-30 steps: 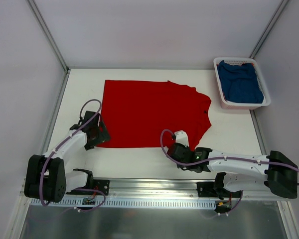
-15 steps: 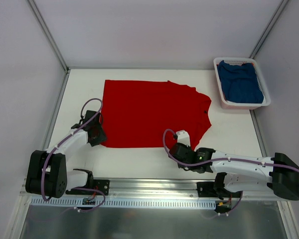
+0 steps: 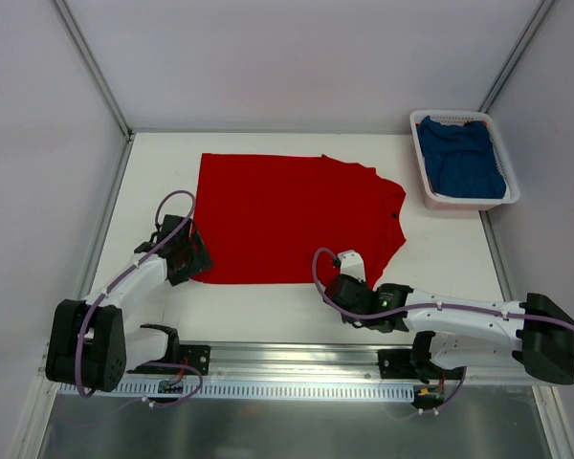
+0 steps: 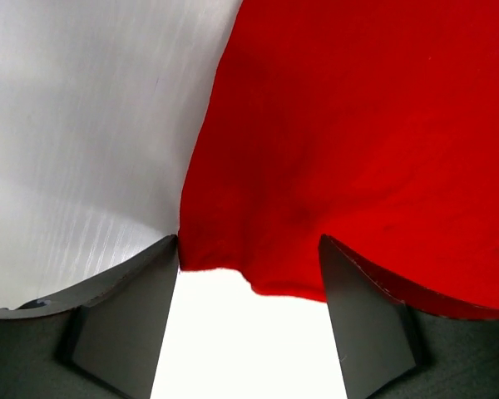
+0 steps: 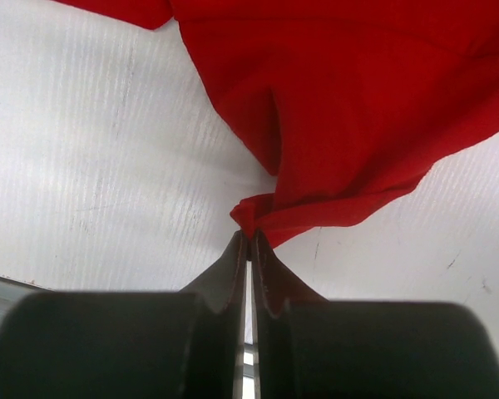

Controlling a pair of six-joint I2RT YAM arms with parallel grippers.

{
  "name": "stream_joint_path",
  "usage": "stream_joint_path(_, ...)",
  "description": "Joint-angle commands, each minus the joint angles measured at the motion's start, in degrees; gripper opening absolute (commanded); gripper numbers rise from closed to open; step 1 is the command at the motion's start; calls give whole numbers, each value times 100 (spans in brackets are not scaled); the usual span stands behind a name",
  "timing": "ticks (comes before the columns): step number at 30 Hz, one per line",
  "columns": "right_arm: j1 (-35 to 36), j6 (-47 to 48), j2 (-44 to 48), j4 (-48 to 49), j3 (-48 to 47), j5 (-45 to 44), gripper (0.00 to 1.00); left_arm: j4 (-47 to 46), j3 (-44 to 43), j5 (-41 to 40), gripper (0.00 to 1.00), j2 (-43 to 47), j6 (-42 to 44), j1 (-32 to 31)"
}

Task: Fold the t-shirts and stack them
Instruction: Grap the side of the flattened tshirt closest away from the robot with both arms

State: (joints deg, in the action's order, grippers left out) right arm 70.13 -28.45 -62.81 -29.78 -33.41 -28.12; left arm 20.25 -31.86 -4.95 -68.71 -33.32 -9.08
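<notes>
Red t-shirt (image 3: 287, 215) flat on table (image 3: 440, 251), blue t-shirt (image 3: 464, 163) (crumpled) in basket (image 3: 469, 204)

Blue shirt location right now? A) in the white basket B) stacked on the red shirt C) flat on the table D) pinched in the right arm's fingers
A: the blue t-shirt lies bunched inside the white basket, apart from the red t-shirt spread on the table.

A white table (image 3: 440, 251) fills the view. A white slatted basket (image 3: 469, 204) sits at its far right corner. Pale grey walls (image 3: 297, 57) stand on the left, far and right. A slotted metal rail (image 3: 297, 390) runs along the near edge.
</notes>
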Motion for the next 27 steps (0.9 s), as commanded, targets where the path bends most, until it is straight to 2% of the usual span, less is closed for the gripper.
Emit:
stream_joint_path(1,36,6,-47,78,-17,-53,0,330,135,-23,68,410,-130,-85)
stream_joint_path(12,36,59,-127,210,-8,-1,0,910,364,-542,57,1799,-631,-103)
stream_joint_path(19,36,59,66,130,10,-53,0,911,364,-568,56,1440,-816,-103)
stream_joint_path(23,36,15,172,130,54,-62,0,911,347,-656,48,1272,-895,-103)
stream_joint_path(27,36,15,242,122,98,-80,0,893,364,-762,48,1211,-948,-103)
